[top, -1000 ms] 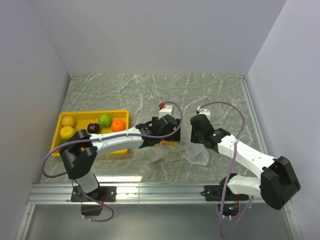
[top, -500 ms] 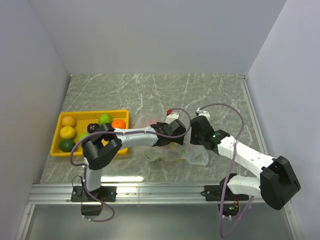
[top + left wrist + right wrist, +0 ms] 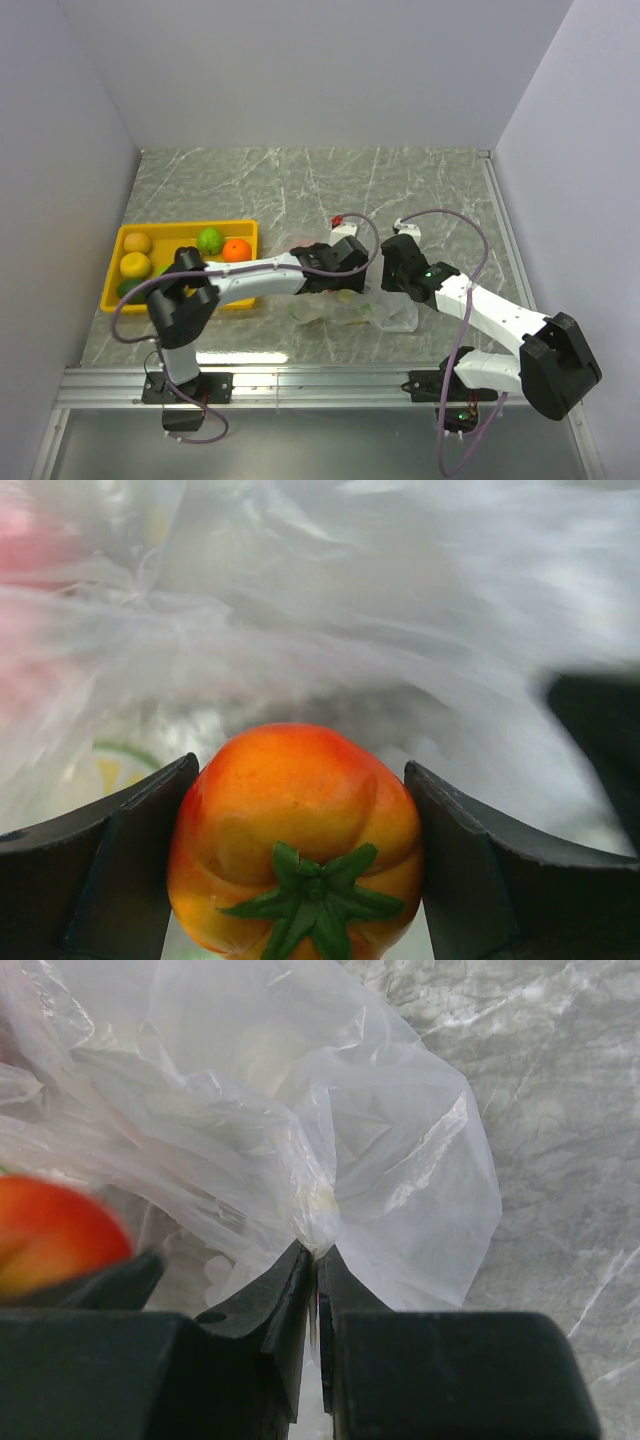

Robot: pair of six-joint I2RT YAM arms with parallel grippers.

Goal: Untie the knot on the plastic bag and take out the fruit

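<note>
Left gripper (image 3: 300, 772) has its jaws spread wide and snug against both sides of an orange fruit (image 3: 296, 825) with a green leafy cap, right up against the plastic bag (image 3: 385, 1140), while the right gripper (image 3: 316, 1257) is pinched tight on a fold of that bag, which lies on the marble table (image 3: 300, 180) to the right of the yellow tray (image 3: 160, 227).

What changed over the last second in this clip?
The left gripper shifted slightly right and nearer, into the plastic bag, and now grips an orange fruit. The right gripper stayed pinched on the bag; the yellow tray did not move.
</note>
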